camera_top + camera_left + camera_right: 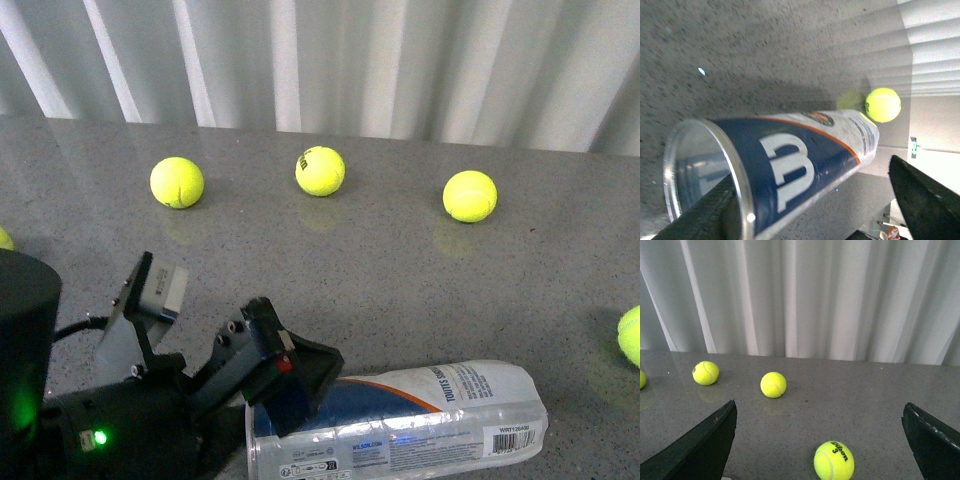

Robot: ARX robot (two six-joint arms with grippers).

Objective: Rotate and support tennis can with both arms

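Tennis can: The clear Wilson tennis can (pixel 430 420) lies on its side on the grey tabletop (pixel 400 290). Its open mouth faces the left end effector and its closed base points away from it.
Left end effector: The left end effector (pixel 812 170) is spread wide around the can's mouth end. One finger (pixel 700 215) sits at the rim, though contact cannot be confirmed. The other finger (pixel 925 200) stands well apart from the navy label.
Right end effector: The right end effector (pixel 819 407) is wide and empty. Its wrist view shows only tabletop and balls ahead of it, with no can, and the front view does not show this arm.
Surroundings: Loose yellow tennis balls lie beyond the left end effector, one tennis ball (pixel 883 105) near the can's far end. A white pleated curtain (pixel 400 60) backs the scene.
Step in hand: The left side appears to be lining up a grasp near the mouth, ahead of any turn.
Doing it well: Centre the tube between the fingers before closing. Close gently, since thin clear plastic will likely flex. Bring the right end effector to the base end before lifting, so the can's length is carried at both ends, then turn slowly.
Risk: A round can on a smooth top may roll from a one-sided touch and could nudge the nearby ball.
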